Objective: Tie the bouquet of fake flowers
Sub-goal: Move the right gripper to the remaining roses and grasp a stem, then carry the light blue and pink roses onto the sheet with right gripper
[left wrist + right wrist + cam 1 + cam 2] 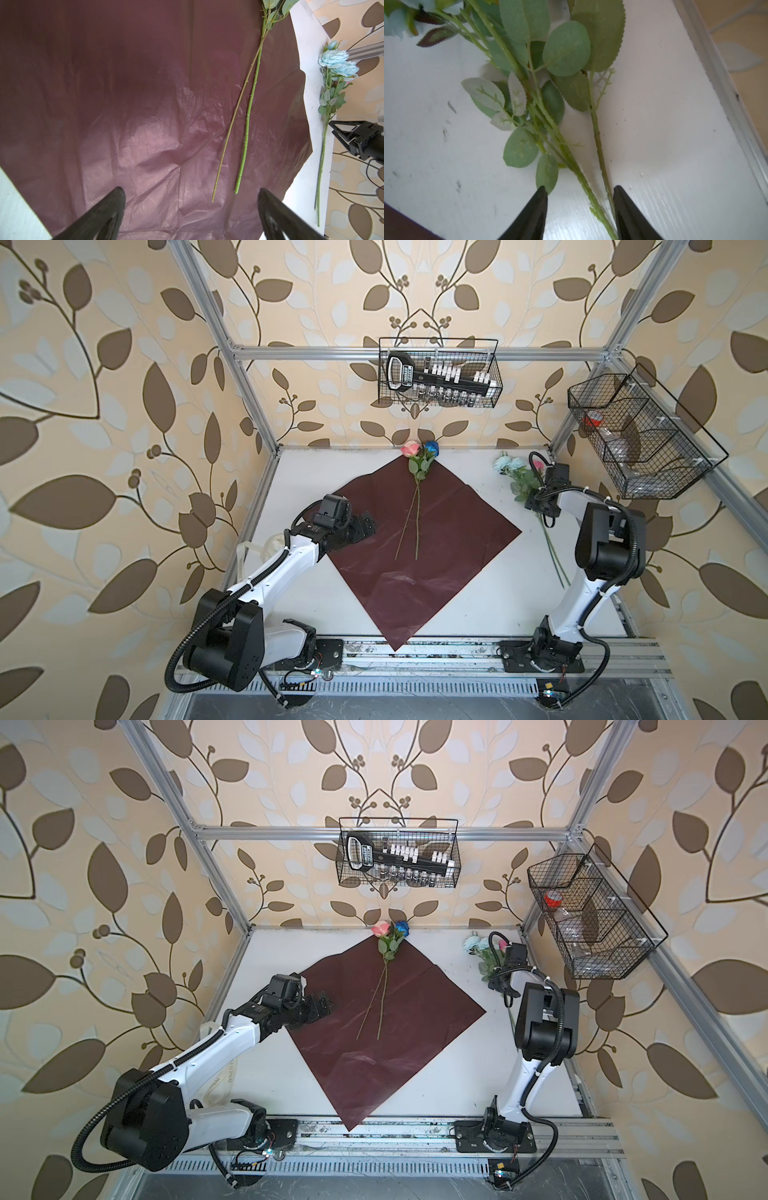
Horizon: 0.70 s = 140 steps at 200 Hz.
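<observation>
Bouquet of fake flowers (pixel 417 470): not yet one bunch, it lies in two lots on the white bench (pixel 478 605). A pink and dark-blue pair (pixel 388 946) with green leaves and long thin stems rests down the middle of the shiny dark-red wrapping sheet (pixel 457 531), blooms toward the back wall. The pale-blue and pink bunch (pixel 517 479) lies on bare bench to the right of the sheet, beside the frame.

The step in hand looks like gathering, with tying some way off. The right claw (pixel 580 187) is down over that second bunch. Its jaws are partly spread and straddle the stems just below the leaves. One stem touches the inner face of one finger, but nothing is pinched. The left claw (pixel 191 189) hangs spread wide and empty above the sheet, near the cut ends of the pair.

The next move, as I judge it, calls for the right jaws to close on all the thin stems together, none slipping out, then to carry them across beside the pair. A cream printed ribbon (pixel 226 1079) lies at the bench's left edge, partly under the left arm.
</observation>
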Available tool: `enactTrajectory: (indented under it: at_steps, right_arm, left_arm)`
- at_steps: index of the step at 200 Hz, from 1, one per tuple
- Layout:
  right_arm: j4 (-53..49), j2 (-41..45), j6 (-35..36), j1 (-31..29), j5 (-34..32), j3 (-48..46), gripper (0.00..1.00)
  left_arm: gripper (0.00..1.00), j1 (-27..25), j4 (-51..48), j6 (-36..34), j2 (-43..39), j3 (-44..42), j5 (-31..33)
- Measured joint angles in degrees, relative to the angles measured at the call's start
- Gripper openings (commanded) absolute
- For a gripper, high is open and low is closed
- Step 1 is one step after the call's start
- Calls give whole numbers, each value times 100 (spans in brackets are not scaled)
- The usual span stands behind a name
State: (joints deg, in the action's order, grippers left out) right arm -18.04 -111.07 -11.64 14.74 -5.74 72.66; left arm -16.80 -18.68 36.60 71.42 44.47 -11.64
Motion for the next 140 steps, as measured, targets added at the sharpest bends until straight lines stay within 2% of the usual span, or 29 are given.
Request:
enactTrajectory:
  at_steps: [37,80,111,140]
  right_arm:
    - [-44,-367,133,2,39,293,50]
    - [-129,-520,289,-17,234,437,34]
    - [-175,-520,291,-151,223,437,32]
    - [-203,-516,321,-293,120,439,16]
  left_arm:
    - [99,0,0,-2,2,0,0]
    - [99,0,0,0,35,0,0]
    - [99,0,4,0,37,0,-2]
    - [99,0,2,-2,39,0,-4]
